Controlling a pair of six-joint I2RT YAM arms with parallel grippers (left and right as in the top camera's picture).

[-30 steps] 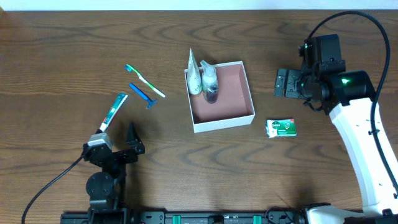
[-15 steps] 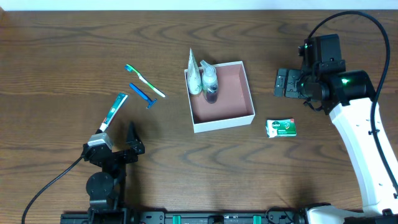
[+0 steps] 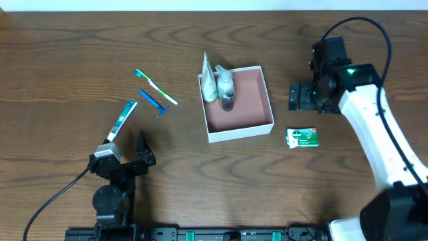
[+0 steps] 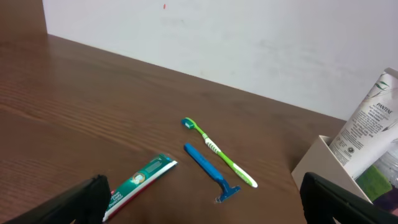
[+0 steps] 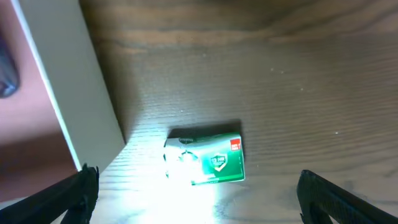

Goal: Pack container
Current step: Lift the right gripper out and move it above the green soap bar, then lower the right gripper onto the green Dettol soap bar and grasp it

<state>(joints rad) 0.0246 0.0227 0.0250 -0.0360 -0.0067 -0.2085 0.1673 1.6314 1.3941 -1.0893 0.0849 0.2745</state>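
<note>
A dark wooden counter (image 3: 67, 40) carries toiletries spread around a packing job. The white right arm (image 3: 374, 134) reaches in from the right edge. Its claw (image 3: 294, 97) is spread wide and empty, hovering just right of the container (image 3: 241, 132). That shallow white box with a pink floor sits near the middle of the counter. The left claw (image 3: 122, 152), also released and holding nothing, rests low at the near-left edge.

A white shampoo tube (image 3: 209, 80) leans in the box's far-left corner, with a small clear bottle (image 3: 226, 90) touching it. Most of the pink floor is bare.

Left of the box, a green-and-white toothpaste tube (image 3: 123, 119) lies nearest the left claw. Beyond it lie a green toothbrush (image 3: 155, 87) and, just beside that, a blue razor (image 3: 154, 102). A small green soap packet (image 3: 303, 137) lies flat on the counter, near the box's near-right corner but apart from it.
</note>
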